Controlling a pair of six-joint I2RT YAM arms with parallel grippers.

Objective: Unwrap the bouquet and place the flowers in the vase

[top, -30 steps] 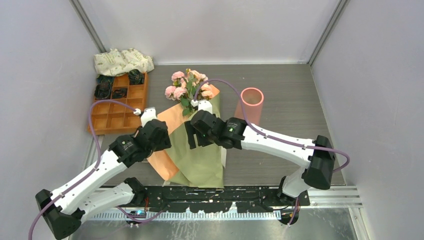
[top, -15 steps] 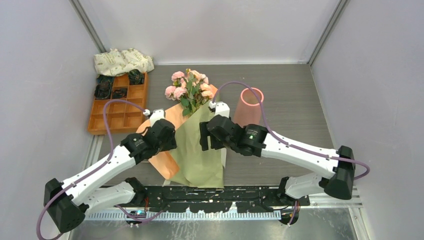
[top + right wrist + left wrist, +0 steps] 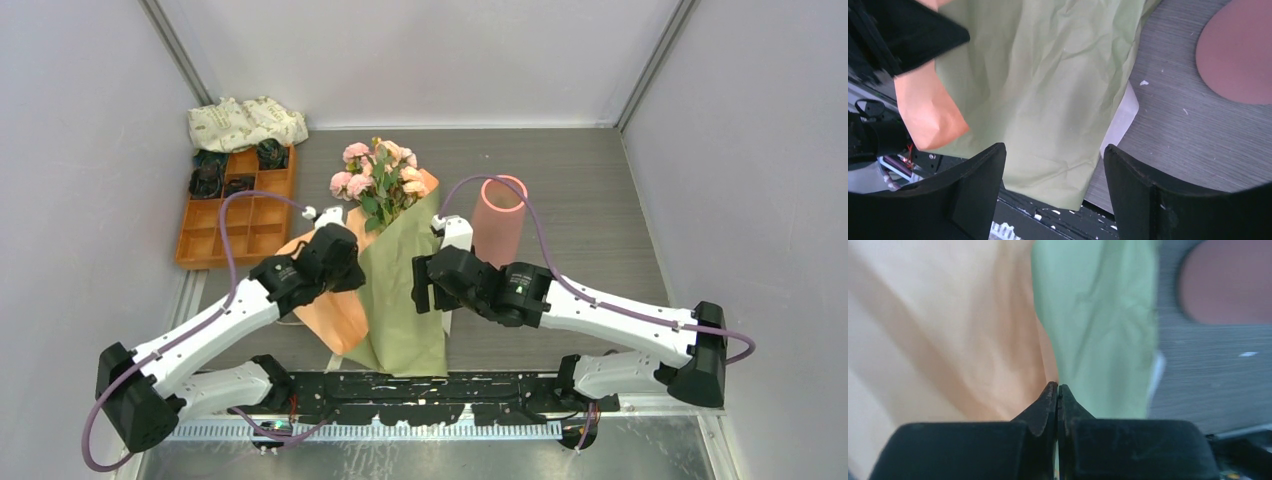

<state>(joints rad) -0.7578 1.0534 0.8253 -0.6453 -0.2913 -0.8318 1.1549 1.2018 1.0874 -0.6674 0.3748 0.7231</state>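
The olive-green and orange paper-cone bouquet at frame centre seems light and crumply; my left gripper is closed at its seam, right gripper wide.

Stems of the pink and peach roses buried inside the olive-green and orange paper cone. Left gripper tips pinched together at the orange-green seam; paper caught between them or not, impossible to tell. Seen from above, tips covered by own wrist. Tall salmon-pink matte vase cropped by picture edges in both wrist views, blurred only in the left. Dark lumps in far cells of the orange compartment tray too small to identify. White sheet mostly under the green paper's right edge.
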